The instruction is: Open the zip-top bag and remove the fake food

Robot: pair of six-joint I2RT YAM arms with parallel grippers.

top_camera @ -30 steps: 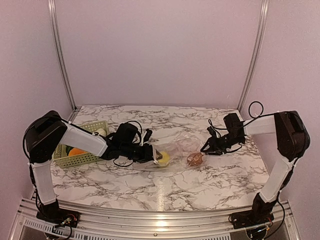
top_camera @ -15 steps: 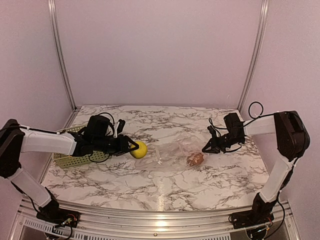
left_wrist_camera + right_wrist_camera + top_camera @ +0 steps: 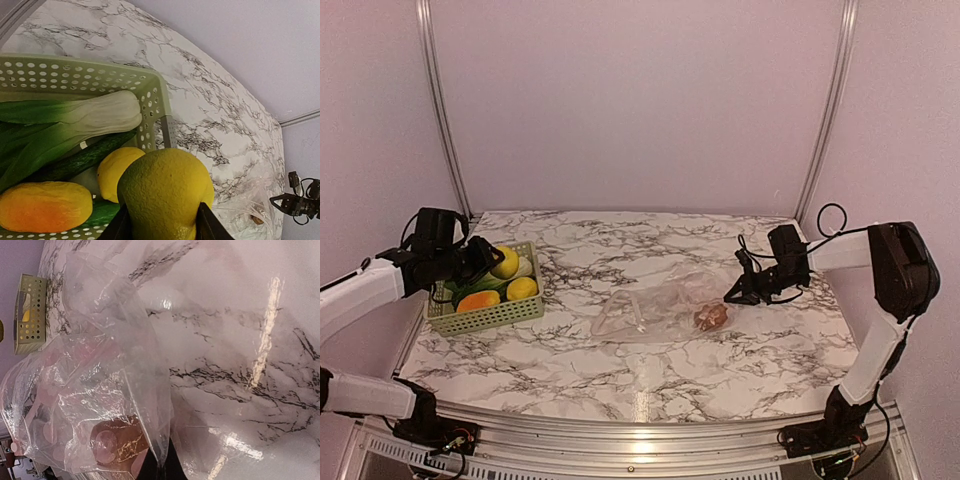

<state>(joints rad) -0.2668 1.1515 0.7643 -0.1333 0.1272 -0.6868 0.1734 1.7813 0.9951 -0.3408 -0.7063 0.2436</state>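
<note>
The clear zip-top bag (image 3: 655,310) lies crumpled mid-table with a brown toy food (image 3: 710,318) inside its right end. My right gripper (image 3: 730,297) is shut on the bag's right edge; in the right wrist view the plastic (image 3: 100,375) runs into the closed jaws (image 3: 167,470), beside the brown piece (image 3: 117,442). My left gripper (image 3: 488,264) is shut on a yellow lemon (image 3: 165,192) and holds it over the right end of the pale green basket (image 3: 75,65). The basket holds a leafy vegetable (image 3: 85,117), an orange piece (image 3: 42,205), another yellow piece (image 3: 112,167) and a green cucumber (image 3: 75,160).
The basket (image 3: 485,318) stands at the table's left edge, near the left wall rail. The right arm's cables hang by the right rear corner. Marble tabletop lies between basket and bag.
My left gripper has carried the yellow lemon out of the bag's mouth and leftward to above the basket. The bag has slumped flatter. The right arm has not moved.
</note>
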